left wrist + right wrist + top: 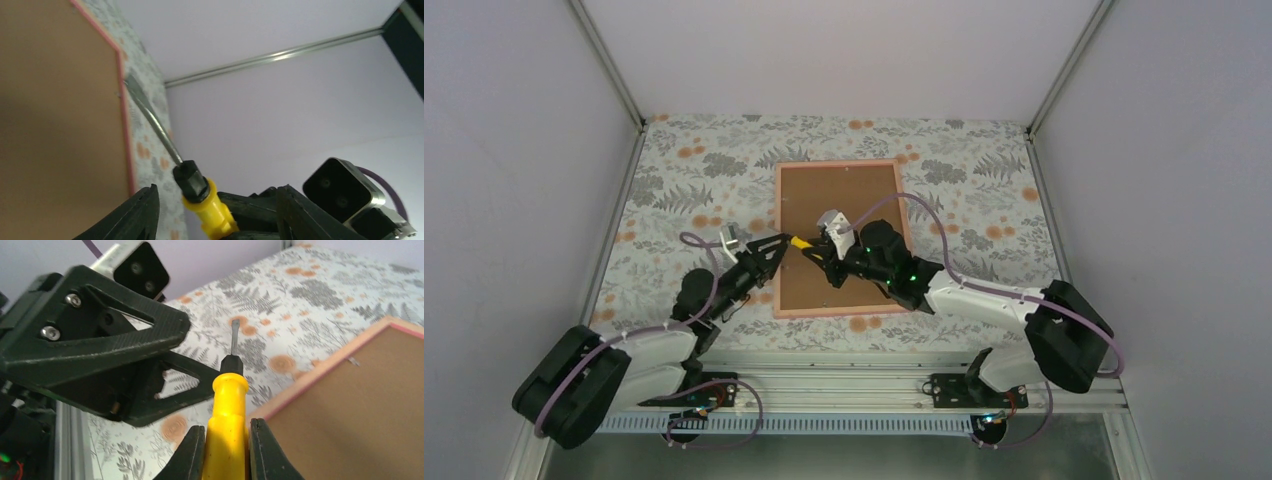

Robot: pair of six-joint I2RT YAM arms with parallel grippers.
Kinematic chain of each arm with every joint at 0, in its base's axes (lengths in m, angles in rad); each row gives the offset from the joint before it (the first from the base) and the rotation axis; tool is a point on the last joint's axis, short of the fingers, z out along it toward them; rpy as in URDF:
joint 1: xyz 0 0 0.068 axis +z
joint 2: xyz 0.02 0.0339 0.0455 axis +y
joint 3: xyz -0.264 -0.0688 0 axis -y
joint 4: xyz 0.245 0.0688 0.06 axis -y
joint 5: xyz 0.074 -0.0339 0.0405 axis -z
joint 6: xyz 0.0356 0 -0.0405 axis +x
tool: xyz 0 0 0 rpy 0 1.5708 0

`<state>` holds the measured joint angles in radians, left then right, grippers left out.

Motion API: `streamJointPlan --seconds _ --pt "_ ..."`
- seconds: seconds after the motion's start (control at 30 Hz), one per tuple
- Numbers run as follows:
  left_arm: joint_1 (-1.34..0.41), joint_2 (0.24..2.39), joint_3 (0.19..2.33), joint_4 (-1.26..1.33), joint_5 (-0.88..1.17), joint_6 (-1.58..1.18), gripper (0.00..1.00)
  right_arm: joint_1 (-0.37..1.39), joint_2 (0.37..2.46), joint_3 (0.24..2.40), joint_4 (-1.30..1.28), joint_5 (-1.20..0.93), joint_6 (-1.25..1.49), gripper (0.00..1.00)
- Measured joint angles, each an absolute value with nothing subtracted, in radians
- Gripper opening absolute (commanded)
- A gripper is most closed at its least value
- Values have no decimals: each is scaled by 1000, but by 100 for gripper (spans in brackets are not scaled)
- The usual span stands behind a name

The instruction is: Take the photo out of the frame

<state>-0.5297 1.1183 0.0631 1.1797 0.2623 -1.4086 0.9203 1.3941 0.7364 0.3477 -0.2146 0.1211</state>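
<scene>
The pink frame (836, 163) lies face down on the floral cloth, with the brown backing panel (844, 195) filling it. The photo is hidden under the panel. My right gripper (821, 250) is shut on the yellow handle of a screwdriver (801, 241), held above the frame's left edge with the blade pointing left. In the right wrist view the fingers (195, 450) clamp the handle (229, 395). My left gripper (779, 247) is open, its jaws on either side of the screwdriver's (207, 205) black collar without touching it. The frame's edge (121, 100) and the panel (55, 110) show beside it.
Floral cloth (694, 190) covers the table. Grey walls close in the left, back and right. A metal rail (854, 385) with both arm bases runs along the near edge. The left gripper (125, 355) fills the left of the right wrist view, with the frame corner (320, 367) at right.
</scene>
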Motion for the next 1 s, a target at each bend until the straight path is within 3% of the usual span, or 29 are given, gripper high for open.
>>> streamJointPlan --seconds 0.1,0.3,0.53,0.73,0.87,1.0 --pt "-508 1056 71 1022 265 -1338 60 905 1384 736 285 -210 113 4" --pt "-484 963 242 469 211 -1097 63 895 1383 736 194 -205 109 4" --pt "-474 993 405 59 73 -878 60 895 1432 736 171 -209 110 4" --pt "-471 1142 419 -98 36 -790 50 896 1487 735 135 -231 113 4" --pt "-468 1211 419 -101 49 -764 42 896 1512 721 133 -250 114 4" --pt "-466 1267 419 -78 80 -747 39 898 1543 717 133 -259 115 4"
